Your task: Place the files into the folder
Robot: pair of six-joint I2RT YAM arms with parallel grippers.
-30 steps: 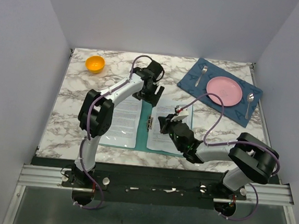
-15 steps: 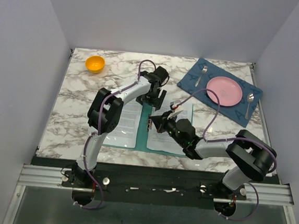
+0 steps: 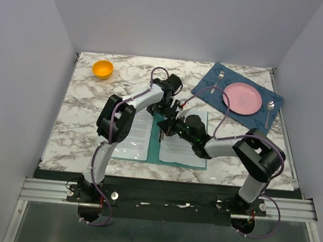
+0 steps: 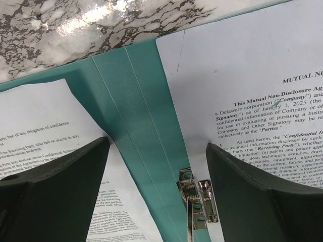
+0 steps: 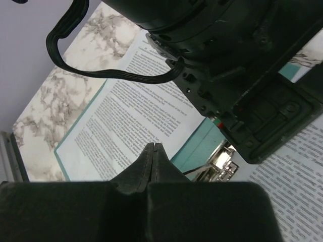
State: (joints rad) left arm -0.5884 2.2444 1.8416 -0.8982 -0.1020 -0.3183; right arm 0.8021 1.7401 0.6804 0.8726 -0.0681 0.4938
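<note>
So the right gripper, fingers pressed together, sits by the metal spring clip; left gripper, fingers wide apart, empty, just beyond it. White printed paper sheets flank the clip in the teal-green folder — crowded arms could collide, crumpling one.

Bright even overhead light, soft shadows, glare on the glossy grey-veined marble tabletop and shiny silver metal clip, print on the white paper sheets sharp, right wrist foreground dark.

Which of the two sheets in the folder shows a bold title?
The right sheet, beside the metal clip, headed "MUTUAL N..."; the left sheet shows only body text.
</note>
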